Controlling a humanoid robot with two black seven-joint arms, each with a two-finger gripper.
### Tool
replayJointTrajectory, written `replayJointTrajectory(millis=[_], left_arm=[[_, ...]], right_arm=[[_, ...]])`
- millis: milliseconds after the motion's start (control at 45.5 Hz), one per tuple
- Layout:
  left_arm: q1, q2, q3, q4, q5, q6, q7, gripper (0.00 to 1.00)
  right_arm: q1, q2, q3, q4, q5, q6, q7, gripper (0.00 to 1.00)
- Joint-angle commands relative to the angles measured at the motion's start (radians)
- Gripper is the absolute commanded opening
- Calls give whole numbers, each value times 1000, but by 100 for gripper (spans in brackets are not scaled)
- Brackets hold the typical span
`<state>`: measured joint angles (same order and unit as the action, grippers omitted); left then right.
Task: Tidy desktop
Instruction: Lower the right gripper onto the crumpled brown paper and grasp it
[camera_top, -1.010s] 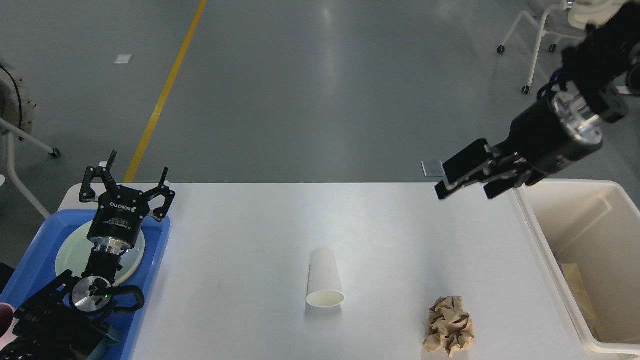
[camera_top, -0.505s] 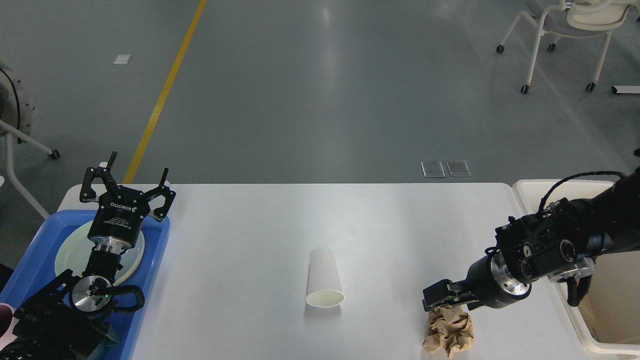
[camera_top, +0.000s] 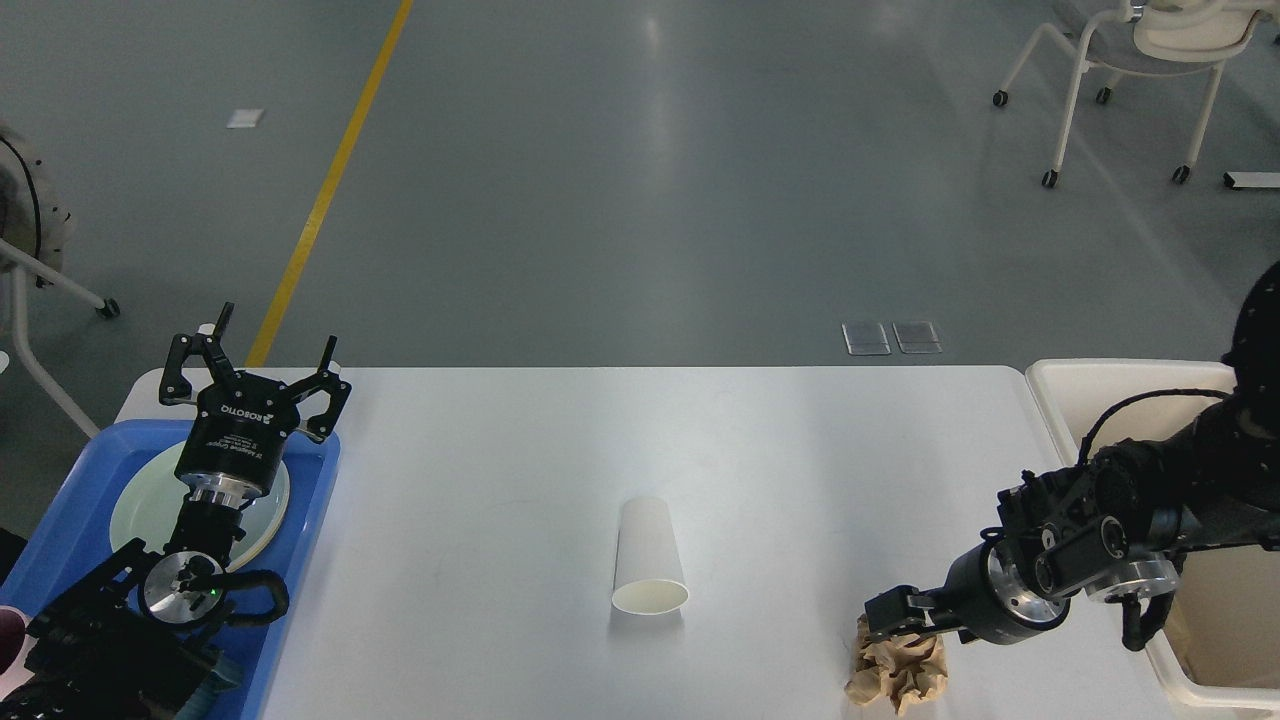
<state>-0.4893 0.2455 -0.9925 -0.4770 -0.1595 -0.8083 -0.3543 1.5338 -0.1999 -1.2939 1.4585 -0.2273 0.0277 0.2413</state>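
Desktop (camera_top: 500, 480) bears a toppled cup (camera_top: 650, 570); "ROBOTIQ"-marked left gripper (camera_top: 257, 375) jaws gape empty, right gripper's (camera_top: 885, 625) unreadable.

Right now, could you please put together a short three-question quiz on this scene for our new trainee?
1. True or false: the white paper cup stands upright on the large white rectangular desktop.
2. Which end effector is at the crumpled brown paper ball: A) the left end effector, B) the right end effector?
3. Fill in: the round pale plate lies in the ____ plastic tray.

Key: 1. False, it lies on its side. 2. B. 3. Blue.
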Motion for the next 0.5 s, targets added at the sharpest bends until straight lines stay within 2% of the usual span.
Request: replayJointTrajectory(millis=[0, 220, 351, 395, 439, 483], left_arm=[[0, 0, 0, 0, 0, 0, 0, 100], [0, 0, 0, 0, 0, 1, 0, 100], [0, 0, 0, 0, 0, 1, 0, 100], [0, 0, 0, 0, 0, 1, 0, 100], [0, 0, 0, 0, 0, 1, 0, 100], [0, 0, 0, 0, 0, 0, 0, 100]], right_arm=[[-37, 11, 4, -33, 19, -29, -2, 100], [-72, 17, 8, -43, 20, -40, -4, 100], [-116, 19, 12, -43, 20, -95, -4, 99], [-124, 17, 12, -43, 19, -113, -2, 93], [-133, 16, 12, -43, 19, -133, 1, 83], [-142, 16, 10, -43, 16, -158, 4, 56]])
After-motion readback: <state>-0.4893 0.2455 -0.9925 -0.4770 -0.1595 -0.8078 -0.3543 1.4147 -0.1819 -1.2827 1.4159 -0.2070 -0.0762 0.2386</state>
